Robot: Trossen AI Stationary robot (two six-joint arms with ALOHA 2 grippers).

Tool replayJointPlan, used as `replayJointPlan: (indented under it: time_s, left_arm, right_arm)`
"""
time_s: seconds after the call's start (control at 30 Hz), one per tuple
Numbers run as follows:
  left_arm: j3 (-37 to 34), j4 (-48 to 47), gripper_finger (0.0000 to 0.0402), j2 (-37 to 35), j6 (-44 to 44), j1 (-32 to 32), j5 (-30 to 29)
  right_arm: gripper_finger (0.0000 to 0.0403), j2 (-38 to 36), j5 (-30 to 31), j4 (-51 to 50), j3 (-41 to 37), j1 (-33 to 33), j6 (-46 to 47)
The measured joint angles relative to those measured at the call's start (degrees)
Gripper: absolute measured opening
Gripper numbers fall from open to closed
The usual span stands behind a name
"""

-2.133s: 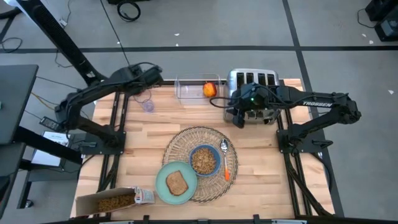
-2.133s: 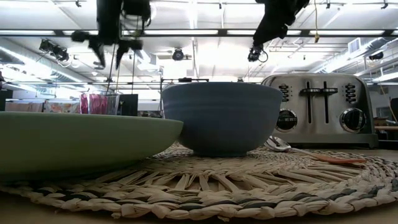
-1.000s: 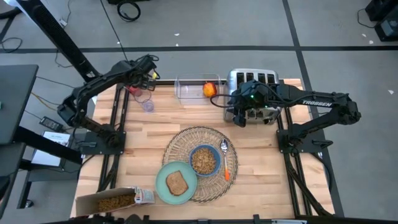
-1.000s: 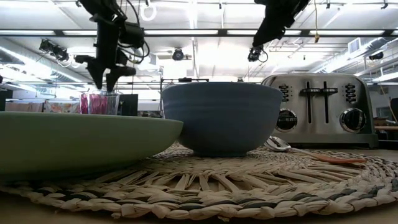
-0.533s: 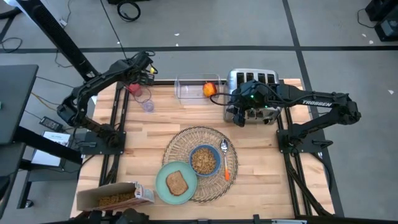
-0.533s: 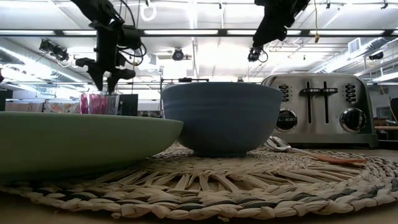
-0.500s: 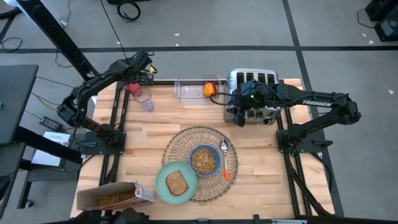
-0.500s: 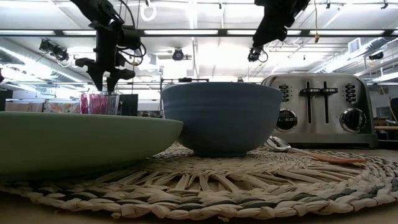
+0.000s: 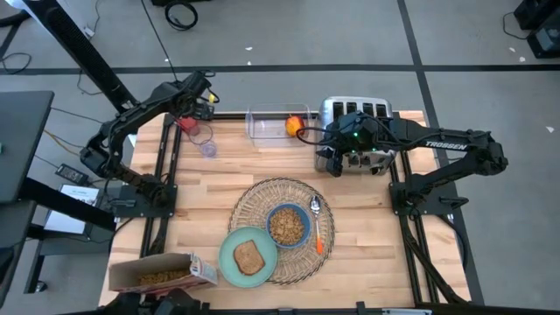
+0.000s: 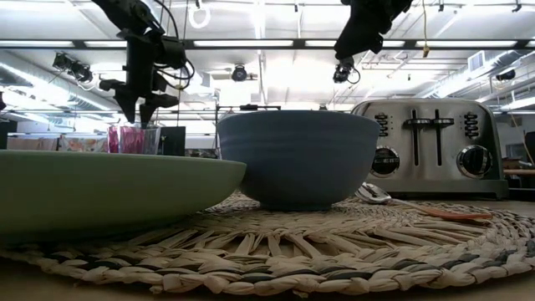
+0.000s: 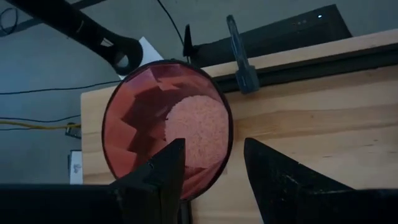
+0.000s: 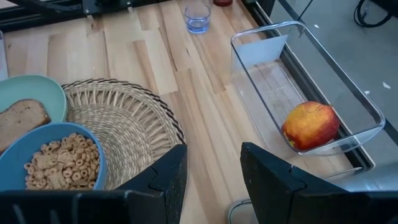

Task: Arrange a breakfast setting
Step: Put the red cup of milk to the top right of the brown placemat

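Observation:
The dark red cup stands on the table's far left corner. My left gripper hovers open just above it, with the cup's rim below its fingers; I see no touch. My right gripper hangs open in the air beside the toaster's left end. The orange-red fruit lies in a clear tray. On the woven placemat sit the blue bowl of cereal, the orange-handled spoon and the green plate with toast.
The silver toaster stands at the far right, under my right arm. A small clear glass stands near the red cup. A cardboard cereal box lies at the near left corner. Bare wood lies between the placemat and the far edge.
My left gripper has moved toward the table's far left corner and slightly down, ending over the red cup, still open. My right gripper has stayed nearly still. The cereal box at the near left has shifted and turned slightly.

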Motion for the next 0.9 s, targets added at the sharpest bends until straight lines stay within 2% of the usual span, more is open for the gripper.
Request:
replayJointPlan:
  time_s: [0.43,0.9]
  left_arm:
    - [0.0,-0.32,0.0171,0.04,6.54,0.23,0.39]
    - [-0.04,0.21,0.0171,1.11,7.76,1.82,3.52]
  right_arm:
    - [0.0158,0.0,1.57,-0.01,0.0,0.01,1.52]
    - [0.0158,0.0,1.55,-0.02,0.0,0.12,3.02]
